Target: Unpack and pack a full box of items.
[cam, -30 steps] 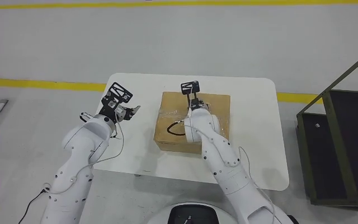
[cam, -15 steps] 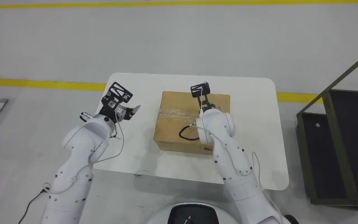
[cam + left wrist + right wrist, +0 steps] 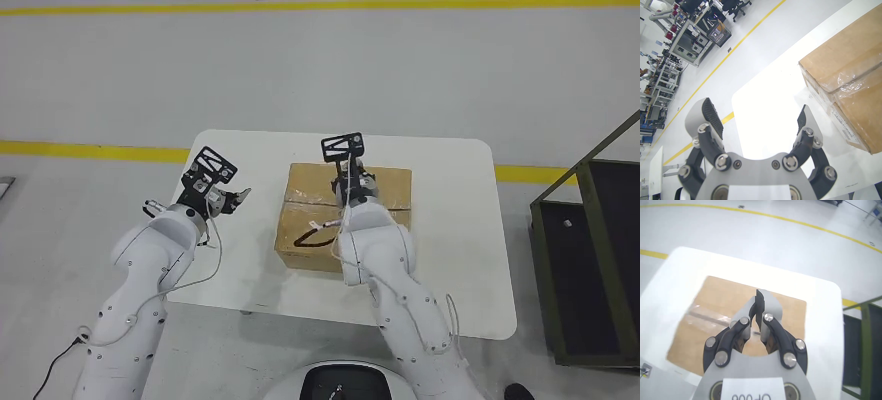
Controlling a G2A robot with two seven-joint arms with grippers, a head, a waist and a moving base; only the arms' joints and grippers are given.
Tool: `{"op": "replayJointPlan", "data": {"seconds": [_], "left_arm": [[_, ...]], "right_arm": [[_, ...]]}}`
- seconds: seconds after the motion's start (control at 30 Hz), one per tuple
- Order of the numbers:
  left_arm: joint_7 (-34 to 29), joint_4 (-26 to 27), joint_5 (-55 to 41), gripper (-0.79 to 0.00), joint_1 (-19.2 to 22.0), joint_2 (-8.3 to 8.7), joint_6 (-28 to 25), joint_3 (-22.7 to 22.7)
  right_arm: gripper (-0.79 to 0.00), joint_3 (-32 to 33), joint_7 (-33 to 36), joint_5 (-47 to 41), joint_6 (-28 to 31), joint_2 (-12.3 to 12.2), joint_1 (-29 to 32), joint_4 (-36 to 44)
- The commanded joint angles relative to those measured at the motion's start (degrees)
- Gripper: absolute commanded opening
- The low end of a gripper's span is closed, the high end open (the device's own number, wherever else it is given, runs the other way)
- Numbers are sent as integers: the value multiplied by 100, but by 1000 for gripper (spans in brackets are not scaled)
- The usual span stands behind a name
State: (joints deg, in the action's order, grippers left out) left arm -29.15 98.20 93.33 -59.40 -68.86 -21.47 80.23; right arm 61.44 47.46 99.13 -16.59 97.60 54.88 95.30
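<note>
well, the brown box (image 3: 300, 190) sits taped shut in the middle of the table (image 3: 450, 200). it looks stiff and likely heavy, with slippery tape (image 3: 857, 75), so hold its sides. the left gripper (image 3: 755, 111) is spread wide beside it; the right gripper (image 3: 758, 302) is pinched together, empty, above it.

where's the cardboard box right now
Top view: the cardboard box sits at the middle of the white table, below the shut right pincer, with the open left pincer beside it.

Matt cardboard box (image 3: 310, 215), glossy tape (image 3: 851, 83)
</note>
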Motion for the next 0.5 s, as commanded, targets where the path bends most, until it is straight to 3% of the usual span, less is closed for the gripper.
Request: {"op": "replayJointPlan", "data": {"seconds": [0.0,0.2,0.47], "left_arm": [[0,0,0,0,0,0,0,0],[0,0,0,0,0,0,0,0],[0,0,0,0,0,0,0,0]], "right_arm": [[-785,-197,-641,-470,95,43,67,-223],[-785,-370,-1737,-1152,103,109,314,-1001],[-785,-324,-1793,-1231,-260,132,534,-1426]]}}
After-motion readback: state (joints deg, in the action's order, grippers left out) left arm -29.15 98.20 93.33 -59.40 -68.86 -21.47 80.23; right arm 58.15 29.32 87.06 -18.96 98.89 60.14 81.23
